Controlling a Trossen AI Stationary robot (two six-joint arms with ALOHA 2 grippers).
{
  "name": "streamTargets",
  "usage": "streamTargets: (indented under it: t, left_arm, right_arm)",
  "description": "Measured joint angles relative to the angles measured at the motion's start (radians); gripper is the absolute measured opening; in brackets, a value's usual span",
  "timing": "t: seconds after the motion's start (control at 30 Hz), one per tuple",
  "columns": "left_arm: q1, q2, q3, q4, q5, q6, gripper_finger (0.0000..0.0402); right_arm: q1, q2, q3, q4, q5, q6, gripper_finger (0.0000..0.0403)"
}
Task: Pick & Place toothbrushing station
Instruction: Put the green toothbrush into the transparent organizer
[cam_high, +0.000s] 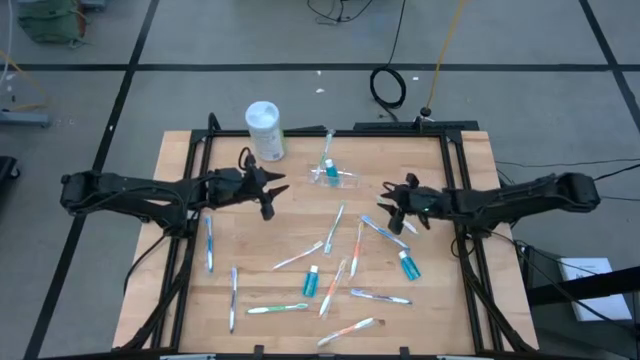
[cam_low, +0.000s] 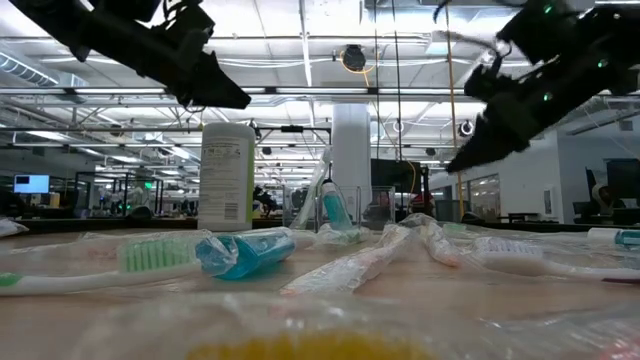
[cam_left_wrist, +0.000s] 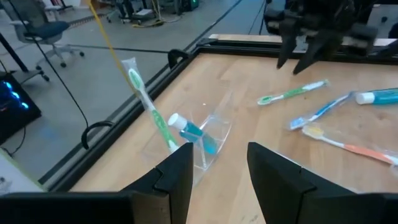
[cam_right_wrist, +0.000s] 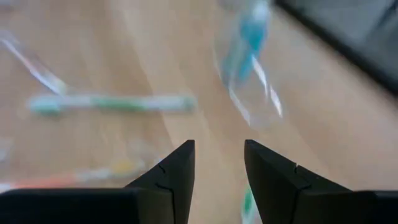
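Near the table's far edge stands the clear cup; both grippers, left and right, hover spread and empty. Pinch one brush mid-handle.

A small clear plastic cup stands near the table's far edge, holding one blue toothpaste tube and one green-bristled toothbrush leaning out. Other wrapped toothbrushes and two toothpaste tubes lie scattered flat nearer the front; some overlap, perhaps touching.

Toothbrush and tube in cup, beside canister.
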Motion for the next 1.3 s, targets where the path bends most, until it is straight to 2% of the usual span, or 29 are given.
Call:
streamTargets:
  t: [0.13,0.27,0.47,0.67,0.83,1.17,1.3]
  left_arm:
    - [-0.003,-0.001,0.0,0.004,0.006,0.022,0.0157]
    - [-0.001,0.0,0.0,0.02,0.006,0.05,0.0157]
    - [0.001,0.0,0.0,0.038,0.006,0.084,0.0157]
    - [0.0,0.0,0.0,0.039,0.006,0.079,0.0157]
    - [0.0,0.0,0.0,0.066,0.006,0.103,0.0157]
    - [0.0,0.0,0.0,0.079,0.005,0.257,0.0157]
    - [0.0,0.0,0.0,0.08,0.005,0.285,0.0157]
  right_arm:
    - [-0.033,0.094,0.002,-0.02,0.0,0.049,0.0134]
    - [-0.064,0.162,0.003,-0.054,-0.001,0.077,0.0156]
    - [-0.094,0.25,0.004,-0.026,0.002,0.069,0.019]
    - [-0.107,0.352,0.004,0.066,0.004,0.056,0.019]
    - [-0.106,0.392,0.006,0.117,0.004,0.05,0.0161]
    - [-0.109,0.38,0.004,0.159,0.003,0.042,0.0043]
    - [-0.109,0.372,0.003,0.305,0.001,0.013,0.0013]
